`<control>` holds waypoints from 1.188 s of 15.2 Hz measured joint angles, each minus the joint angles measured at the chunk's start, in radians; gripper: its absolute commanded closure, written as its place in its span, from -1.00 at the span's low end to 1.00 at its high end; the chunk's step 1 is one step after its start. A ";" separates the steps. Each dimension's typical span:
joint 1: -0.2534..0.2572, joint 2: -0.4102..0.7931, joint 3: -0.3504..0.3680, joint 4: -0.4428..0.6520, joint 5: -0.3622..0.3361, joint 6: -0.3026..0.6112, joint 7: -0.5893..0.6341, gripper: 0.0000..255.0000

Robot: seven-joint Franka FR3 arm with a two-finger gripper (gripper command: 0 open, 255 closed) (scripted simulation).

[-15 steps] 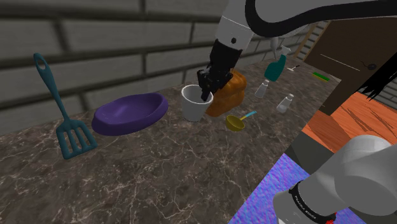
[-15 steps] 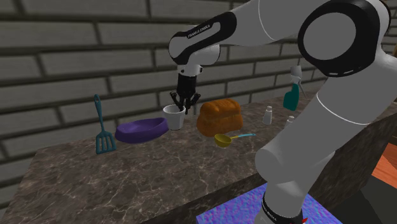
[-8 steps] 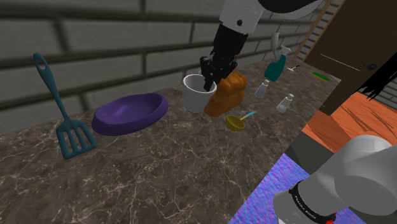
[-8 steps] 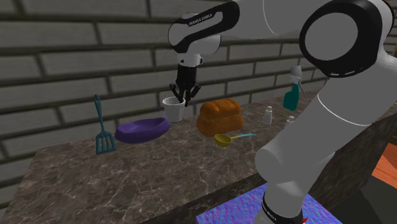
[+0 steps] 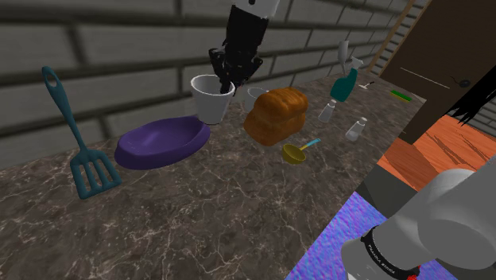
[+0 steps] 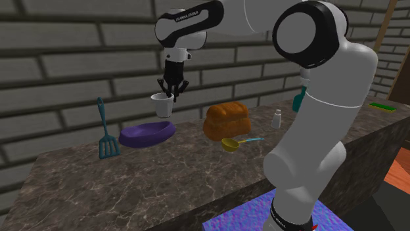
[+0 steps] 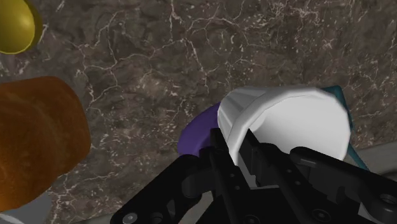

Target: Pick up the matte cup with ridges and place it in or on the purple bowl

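The white cup [image 5: 211, 99] hangs in the air, slightly tilted, with my gripper [image 5: 227, 79] shut on its rim, one finger inside and one outside. It hovers just above the end of the purple bowl [image 5: 163, 141] that lies nearest the bread loaf [image 5: 276, 115]. From the second exterior view the cup [image 6: 161, 105] is clear of the counter, above and just behind the bowl [image 6: 146, 134], under the gripper [image 6: 172, 90]. In the wrist view the cup [image 7: 286, 121] is clasped by the gripper [image 7: 240, 150], and the bowl's edge [image 7: 194, 137] shows below it.
A teal spatula [image 5: 83, 151] lies beyond the bowl on the shoulder view's left. On the marble counter [image 5: 199, 207] to the right are the loaf, a yellow scoop [image 5: 296, 153], two shakers [image 5: 357, 128], a teal spray bottle [image 5: 346, 79] and another white cup [image 5: 253, 96] behind the loaf.
The gripper has lifted the cup off the counter beside the loaf and carried it up and to the shoulder view's left, to above the bowl's end. A second white cup now shows behind the loaf.
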 measured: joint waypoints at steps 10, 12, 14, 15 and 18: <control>0.078 0.393 0.044 0.501 -0.160 -0.120 0.147 1.00; 0.080 0.398 0.044 0.483 -0.161 -0.097 0.149 1.00; 0.080 0.400 0.044 0.461 -0.162 -0.073 0.149 1.00; 0.080 0.399 0.044 0.446 -0.162 -0.059 0.149 1.00; 0.076 0.395 0.043 0.399 -0.160 -0.016 0.144 1.00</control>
